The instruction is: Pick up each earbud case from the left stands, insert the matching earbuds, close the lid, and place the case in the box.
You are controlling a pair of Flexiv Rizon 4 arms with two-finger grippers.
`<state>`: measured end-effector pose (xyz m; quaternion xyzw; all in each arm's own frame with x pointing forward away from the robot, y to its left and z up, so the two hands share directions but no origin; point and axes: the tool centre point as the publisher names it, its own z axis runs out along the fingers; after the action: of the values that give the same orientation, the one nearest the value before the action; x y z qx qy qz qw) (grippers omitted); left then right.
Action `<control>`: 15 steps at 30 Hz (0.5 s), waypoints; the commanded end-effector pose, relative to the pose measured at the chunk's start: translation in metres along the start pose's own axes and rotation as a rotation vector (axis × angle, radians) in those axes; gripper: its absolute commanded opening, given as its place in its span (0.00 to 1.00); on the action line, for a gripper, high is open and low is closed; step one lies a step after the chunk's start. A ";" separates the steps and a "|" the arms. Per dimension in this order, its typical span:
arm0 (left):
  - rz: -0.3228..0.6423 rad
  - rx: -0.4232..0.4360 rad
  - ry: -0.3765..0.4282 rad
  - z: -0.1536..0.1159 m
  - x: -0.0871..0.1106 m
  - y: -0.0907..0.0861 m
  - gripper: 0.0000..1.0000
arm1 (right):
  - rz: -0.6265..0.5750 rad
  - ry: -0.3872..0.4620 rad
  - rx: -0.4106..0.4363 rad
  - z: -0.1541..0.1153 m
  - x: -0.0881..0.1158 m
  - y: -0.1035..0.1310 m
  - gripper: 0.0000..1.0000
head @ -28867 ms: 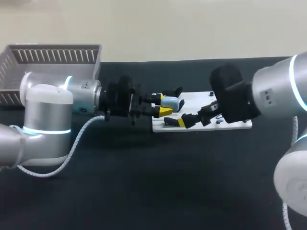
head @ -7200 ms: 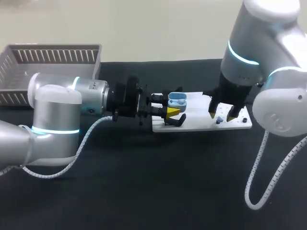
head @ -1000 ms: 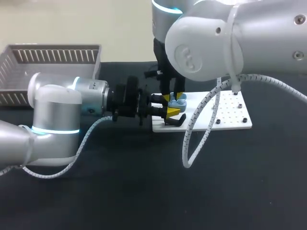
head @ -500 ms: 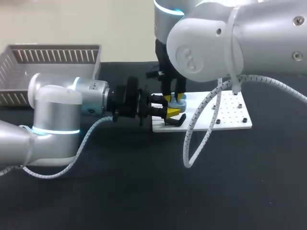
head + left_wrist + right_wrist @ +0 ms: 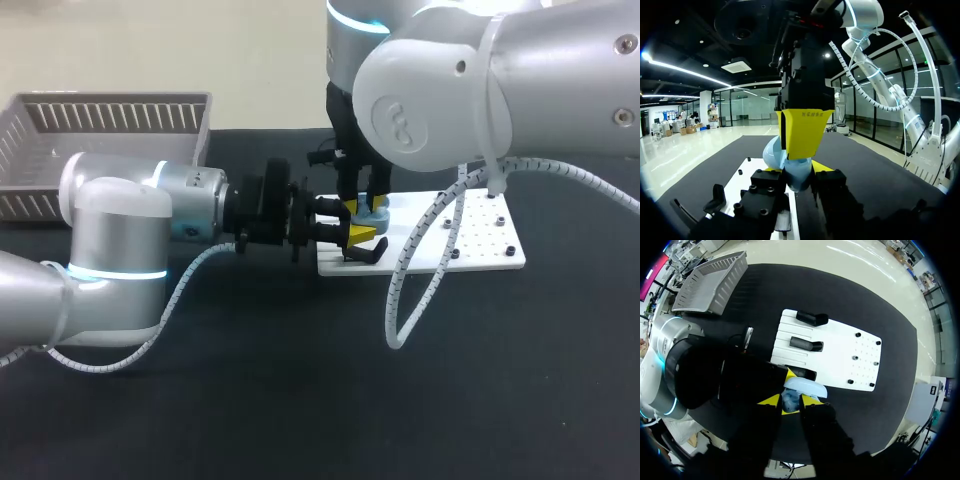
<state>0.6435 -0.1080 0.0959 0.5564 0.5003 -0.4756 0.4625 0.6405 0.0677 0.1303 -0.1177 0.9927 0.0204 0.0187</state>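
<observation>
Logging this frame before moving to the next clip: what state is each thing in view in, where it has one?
earbud case: lid open, clamped in the left gripper.
left gripper: shut on the earbud case.
right gripper: mostly closed, over the open case; grip not readable.
stands: the two in clear view hold no case.
box: upright, no case visible inside.

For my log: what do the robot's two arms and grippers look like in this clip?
The left arm and right arm have rounded silver-grey shells with glowing cyan rings at the joints. A white spiral-wrapped left cable and right cable loop loose. The left gripper and right gripper are black with bright yellow accents.
</observation>
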 end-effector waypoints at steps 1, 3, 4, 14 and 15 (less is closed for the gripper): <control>0.002 -0.005 -0.001 -0.001 -0.001 -0.002 0.00 | -0.004 -0.012 -0.005 -0.004 0.004 -0.001 0.94; 0.002 -0.005 -0.001 -0.001 -0.001 -0.002 0.00 | -0.009 -0.020 -0.006 -0.008 0.006 0.000 1.00; 0.002 -0.005 -0.001 -0.001 -0.001 -0.002 0.00 | -0.014 -0.024 -0.010 -0.010 0.008 0.001 1.00; 0.002 -0.005 -0.001 -0.001 -0.001 -0.002 0.00 | 0.028 -0.119 -0.038 -0.045 0.014 -0.002 1.00; 0.002 -0.005 -0.001 -0.001 -0.001 -0.002 0.00 | 0.050 -0.131 -0.030 -0.046 0.012 -0.005 1.00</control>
<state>0.6429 -0.1072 0.0968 0.5566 0.5002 -0.4755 0.4625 0.6364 0.0676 0.1720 -0.1036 0.9925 0.0411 0.0509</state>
